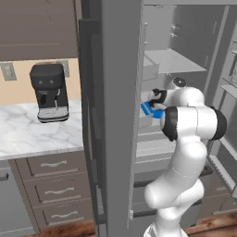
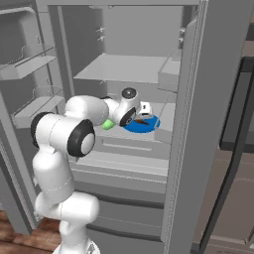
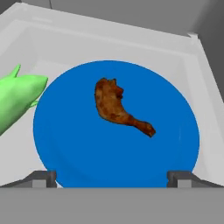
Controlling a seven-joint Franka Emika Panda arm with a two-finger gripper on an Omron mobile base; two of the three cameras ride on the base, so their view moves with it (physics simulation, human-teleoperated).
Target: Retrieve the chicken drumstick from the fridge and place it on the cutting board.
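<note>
Chicken drumstick (image 3: 118,107) lies on the round blue plate (image 3: 78,148), on a shelf inside the open fridge (image 2: 124,69). A green item (image 3: 17,98) sits just beside the plate's edge. The gripper (image 3: 111,177) hovers over the plate with its fingertips (image 3: 41,178) spread wide, grasping nothing.

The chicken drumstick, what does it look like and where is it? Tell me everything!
The chicken drumstick is a small reddish-brown piece with a bumpy, roasted-looking skin. One end is thick and meaty, the other narrows to a thin bone tip. It lies flat near the middle of a round blue plate on a pale shelf inside the open fridge. Only the plate touches it. The gripper hovers above it, its fingers spread wide.
</note>
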